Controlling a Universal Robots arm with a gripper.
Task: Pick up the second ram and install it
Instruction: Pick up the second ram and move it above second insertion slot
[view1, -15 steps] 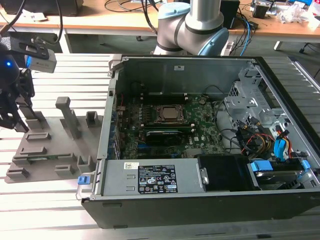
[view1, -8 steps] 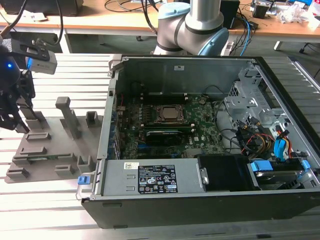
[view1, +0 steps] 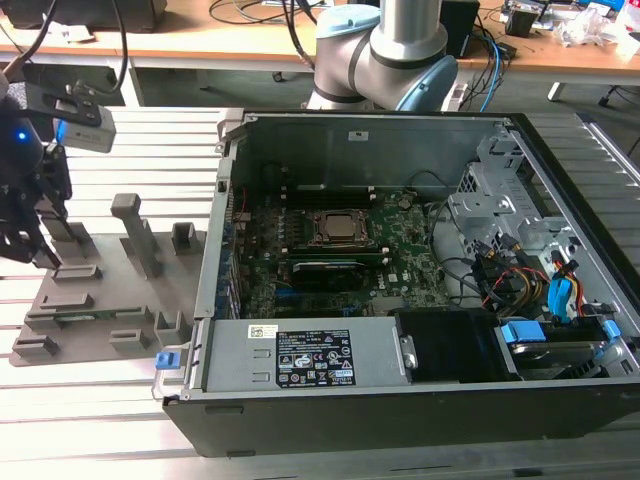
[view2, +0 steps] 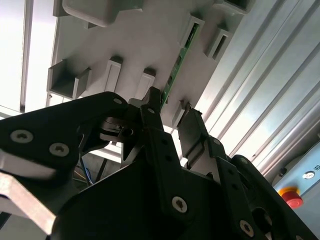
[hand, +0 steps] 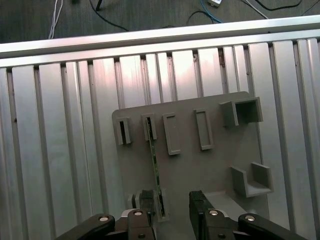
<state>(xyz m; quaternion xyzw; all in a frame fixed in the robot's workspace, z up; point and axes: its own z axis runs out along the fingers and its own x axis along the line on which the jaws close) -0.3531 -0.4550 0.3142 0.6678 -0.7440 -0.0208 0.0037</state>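
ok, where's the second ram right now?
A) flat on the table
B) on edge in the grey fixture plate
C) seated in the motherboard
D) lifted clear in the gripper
B: in the first wrist view the second ram stands on edge in the grey fixture plate, with the open gripper at one end.

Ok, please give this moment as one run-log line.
step: pick | gripper: jaws open, straddling second ram end | second ram: on edge in fixture plate | installed: no

Silver arm (view1: 405, 25) with pale blue-grey joint caps (view1: 428, 85); matte black gripper (hand: 172, 202), silver screws (view2: 178, 203) along its linked fingers (view2: 155, 135).
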